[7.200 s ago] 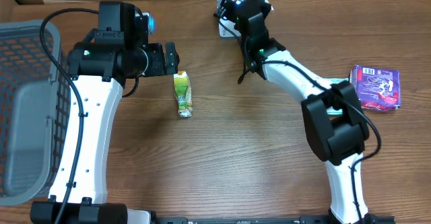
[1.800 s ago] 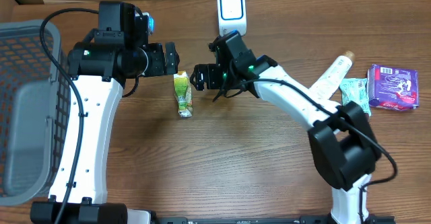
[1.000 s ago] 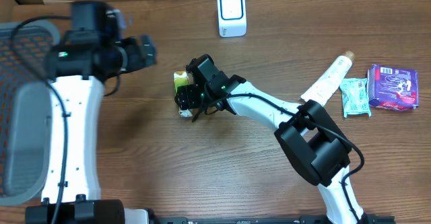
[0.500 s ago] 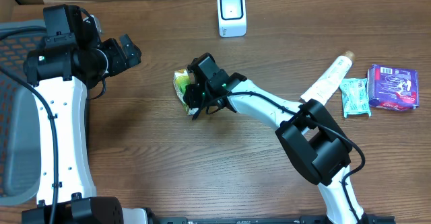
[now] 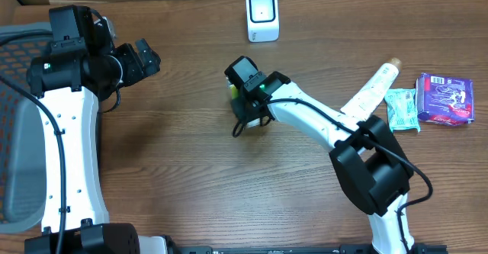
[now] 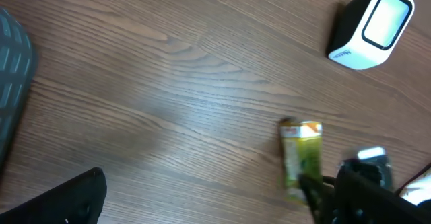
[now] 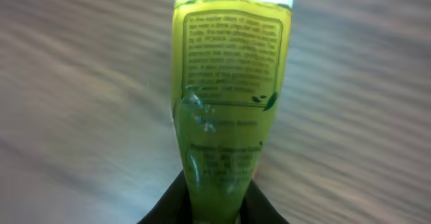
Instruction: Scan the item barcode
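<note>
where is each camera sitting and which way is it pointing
Overhead: fixed above the table, looking straight down; both arms, the left gripper and right gripper show.
Left wrist: on the left arm, looking down across the table at the scanner and green packet; one dark finger of its own shows bottom left.
Right wrist: on the right arm, looking along its gripper at the packet close up; its fingertips show at the bottom edge.
Shared: all three see the green packet; overhead and left wrist both see the scanner.

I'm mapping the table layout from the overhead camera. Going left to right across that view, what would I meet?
Left to right: grey basket → left gripper → green pouch → white scanner → tube → teal packet → purple packet.
</note>
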You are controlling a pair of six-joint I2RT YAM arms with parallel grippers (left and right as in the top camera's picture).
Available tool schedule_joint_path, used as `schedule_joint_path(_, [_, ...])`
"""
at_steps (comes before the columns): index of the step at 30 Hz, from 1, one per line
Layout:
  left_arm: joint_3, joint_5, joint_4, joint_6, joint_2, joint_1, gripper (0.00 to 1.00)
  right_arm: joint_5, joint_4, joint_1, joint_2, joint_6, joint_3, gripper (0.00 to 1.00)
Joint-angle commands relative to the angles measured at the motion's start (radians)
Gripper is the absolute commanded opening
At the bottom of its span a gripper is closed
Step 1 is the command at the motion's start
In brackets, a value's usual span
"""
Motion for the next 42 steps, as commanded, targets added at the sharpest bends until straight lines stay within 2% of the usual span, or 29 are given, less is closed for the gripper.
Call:
schedule_joint_path(1, [0.008,0.011,0.003,-0.009,0.008,-0.005,1.0,0.332,-0.017,-0.008,-0.063,-0.066,0.03,0.17])
schedule_joint_path(10, [0.008,0.011,0.003,-0.009,0.008,-0.005,1.0,0.374,-0.051,0.019,0.029,-0.065,0.024,0.2])
schedule_joint_path(12, [0.008,0.011,0.003,-0.009,0.008,-0.005,1.0,0.373,-0.069,0.039,0.05,-0.065,0.024,0.29])
schedule_joint_path(14, [0.008,0.011,0.003,-0.009,0.008,-0.005,1.0,0.373,-0.079,0.063,0.056,-0.066,0.024,0.44])
schedule_joint_path(17, [0.008,0.011,0.003,-0.009,0.008,-0.005,0.99,0.373,-0.078,0.105,0.056,-0.074,0.024,0.59])
schedule_joint_path(28, [0.008,0.011,0.003,-0.009,0.008,-0.005,1.0,0.381,-0.029,0.226,0.056,-0.133,0.024,0.78])
schedule_joint_path(32, [0.008,0.01,0.003,-0.009,0.008,-0.005,1.0,0.386,-0.047,0.192,0.051,0.026,0.069,0.81])
schedule_joint_path(35, [0.008,0.011,0.003,-0.009,0.008,-0.005,0.99,0.282,-0.112,0.129,0.019,0.106,0.142,0.82])
schedule_joint_path(42, [0.008,0.01,0.003,-0.009,0.008,-0.005,0.99,-0.144,-0.167,-0.108,-0.103,0.231,0.217,0.84])
